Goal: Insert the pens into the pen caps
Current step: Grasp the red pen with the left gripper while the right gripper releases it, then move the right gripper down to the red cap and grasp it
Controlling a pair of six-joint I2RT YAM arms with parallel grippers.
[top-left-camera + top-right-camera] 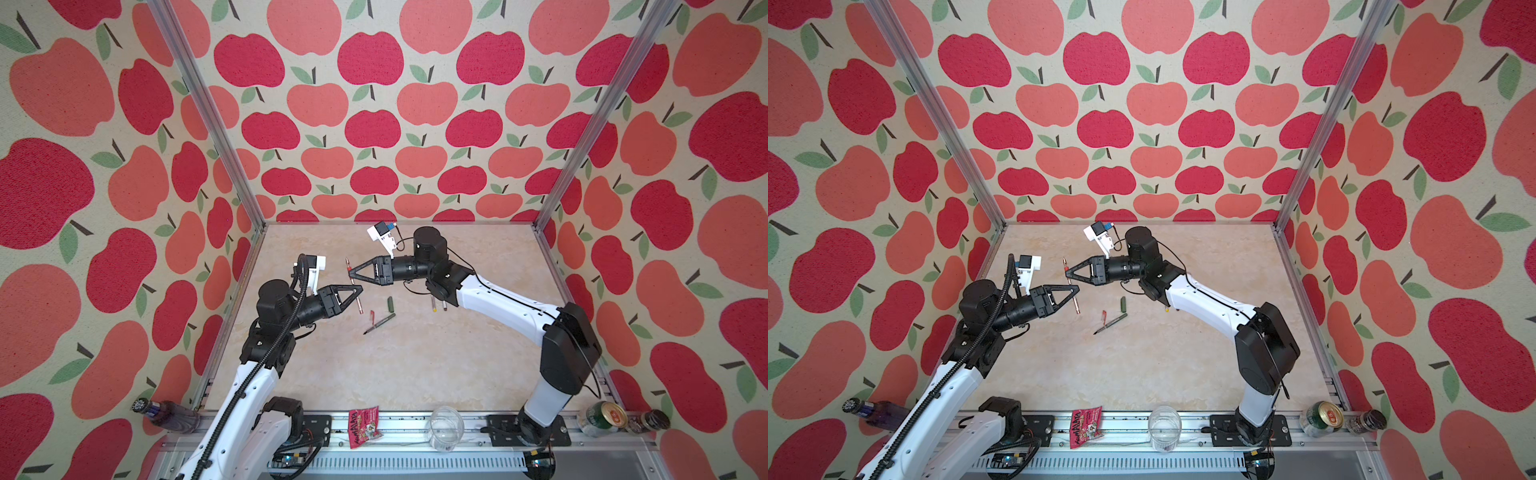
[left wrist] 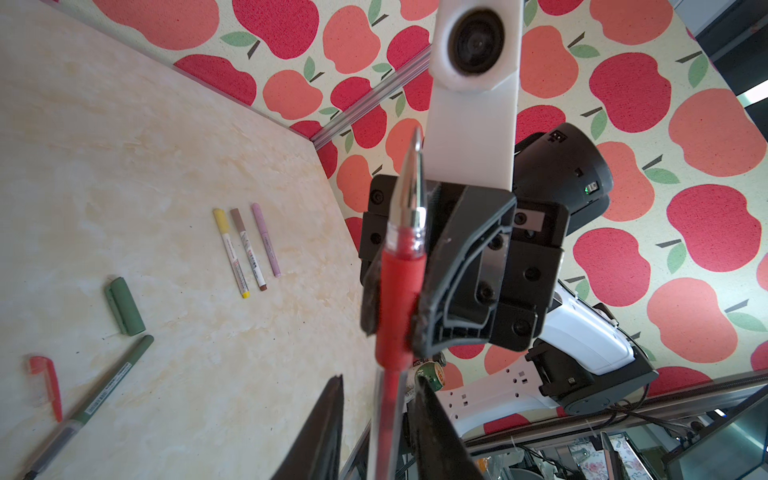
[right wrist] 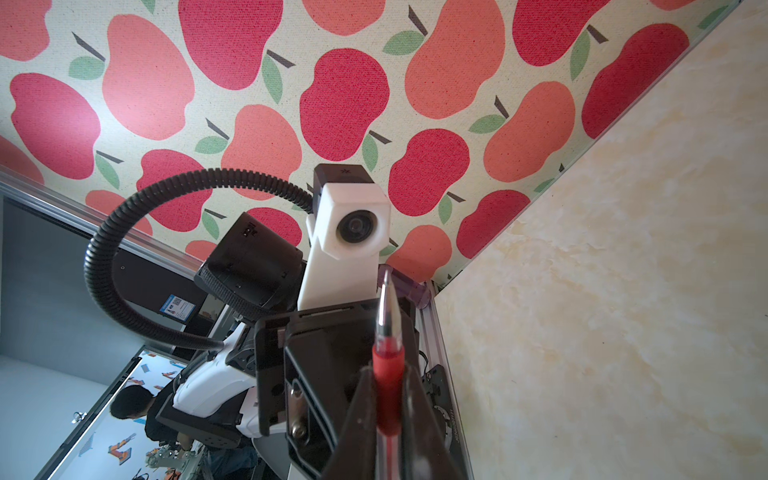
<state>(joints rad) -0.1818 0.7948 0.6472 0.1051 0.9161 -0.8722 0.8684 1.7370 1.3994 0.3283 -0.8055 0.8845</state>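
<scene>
The two arms meet in the air over the table point(image 1: 415, 374), and the main risk lies in that meeting. The right gripper point(image 1: 350, 272) is clamped on the red pen point(image 1: 352, 281) at its rubber grip section. It holds the pen off the surface, up and to the far left of the green cap point(image 1: 390, 304). The left gripper point(image 1: 358, 293) has its jaws on either side of the clear barrel lower down. In the left wrist view a sliver of gap shows on each side, so I judge it apart and not yet gripping.

If the left gripper closes off-centre, it would lever the pen against the right's hold and skew it. If the right lets go before the left is firm, the pen would drop. A hold on the slick barrel could also slip when the tip is pressed into the red cap point(image 1: 372, 314).

The left wrist view shows three markers, yellow point(image 2: 230, 253), brown point(image 2: 248, 249) and lilac point(image 2: 266, 241), side by side beyond the green cap. They look capped. In the top right view the right arm hides most of them. The left wrist view also shows the red cap just beside the green pen point(image 2: 104, 390), near the green cap. The right wrist view shows only the clamp and the pen's metal tip, and nothing lying on the table.
</scene>
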